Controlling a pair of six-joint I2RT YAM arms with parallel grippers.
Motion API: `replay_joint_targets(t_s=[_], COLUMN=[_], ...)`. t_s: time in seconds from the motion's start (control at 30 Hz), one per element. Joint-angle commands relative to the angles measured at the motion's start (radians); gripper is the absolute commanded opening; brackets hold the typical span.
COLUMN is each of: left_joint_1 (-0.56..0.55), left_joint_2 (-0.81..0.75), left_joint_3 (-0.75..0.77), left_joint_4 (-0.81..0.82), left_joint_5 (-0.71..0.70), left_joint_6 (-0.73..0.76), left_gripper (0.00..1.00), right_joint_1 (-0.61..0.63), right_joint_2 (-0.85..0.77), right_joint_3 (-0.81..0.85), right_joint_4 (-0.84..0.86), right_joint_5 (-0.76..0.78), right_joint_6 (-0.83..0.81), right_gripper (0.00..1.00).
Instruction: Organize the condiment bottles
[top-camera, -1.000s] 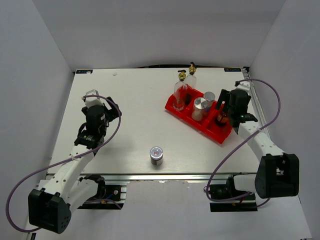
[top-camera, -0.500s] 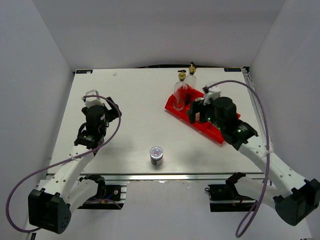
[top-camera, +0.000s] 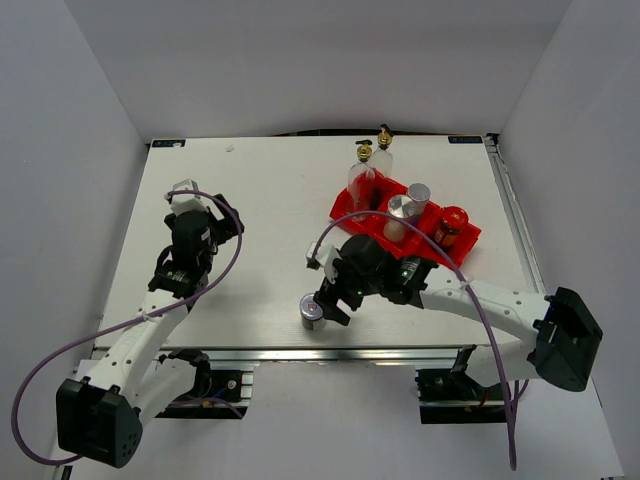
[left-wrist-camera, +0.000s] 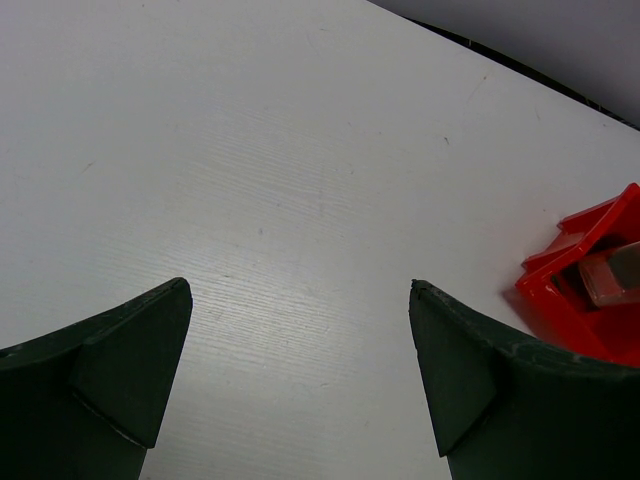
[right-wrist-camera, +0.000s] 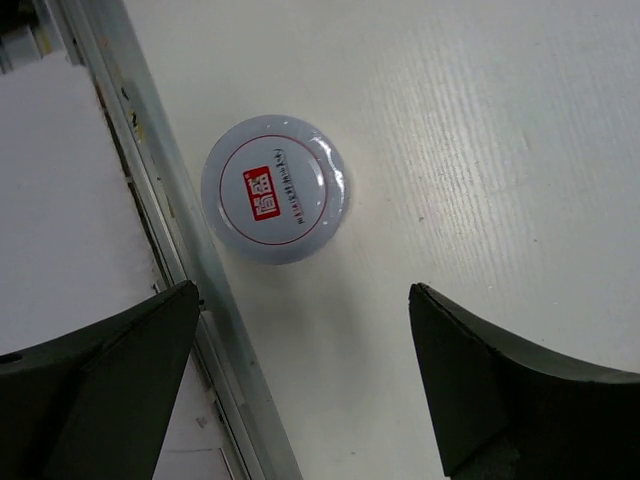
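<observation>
White woodgrain table (top-camera: 260, 200), pale grey walls (top-camera: 300, 60), left tool (left-wrist-camera: 300, 290) spread wide, right tool (right-wrist-camera: 302, 290) spread wide near pale-lidded jar (right-wrist-camera: 275, 188) at table's edge.

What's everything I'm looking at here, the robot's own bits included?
Table: 1, white, under everything.
Tray: 1, red, far right part of the table.
Glass bottles: 2, clear with gold spouts; one in the tray's left end, one just behind the tray.
Shakers: 2, silver-capped, in the tray's middle.
Red-lidded jar: 1, dark, in the tray's right end.
Pale-lidded jar: 1, red label on the lid, on the table by its near edge.
Arms: 2, white and black, left and right.
Left gripper: open, over bare table.
Right gripper: open, above the pale-lidded jar.
</observation>
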Motion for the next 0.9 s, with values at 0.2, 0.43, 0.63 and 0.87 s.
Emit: replay_joint_targets(t_s=[0.2, 0.43, 0.63, 0.87], left_joint_1=[0.005, 0.005, 0.005, 0.005], left_joint_2=[-0.025, -0.025, -0.025, -0.031], left_joint_3=[-0.006, -0.009, -0.006, -0.007], left_joint_4=[-0.006, -0.005, -0.013, -0.013], left_joint_5=[0.014, 0.006, -0.003, -0.007], left_joint_6=[0.0, 0.005, 0.005, 0.006], left_gripper=[0.98, 0.98, 0.98, 0.98], right_joint_1=[0.058, 0.076, 0.089, 0.089], right_joint_2=[0.126, 0.267, 0.294, 0.165], right_joint_3=[0.076, 0.145, 0.16, 0.085], right_joint_4=[-0.027, 0.106, 0.151, 0.143], right_joint_5=[-0.049, -0.003, 0.008, 0.165], right_joint_6=[-0.111, -0.076, -0.067, -0.007], right_gripper=[0.89, 0.89, 0.74, 0.26])
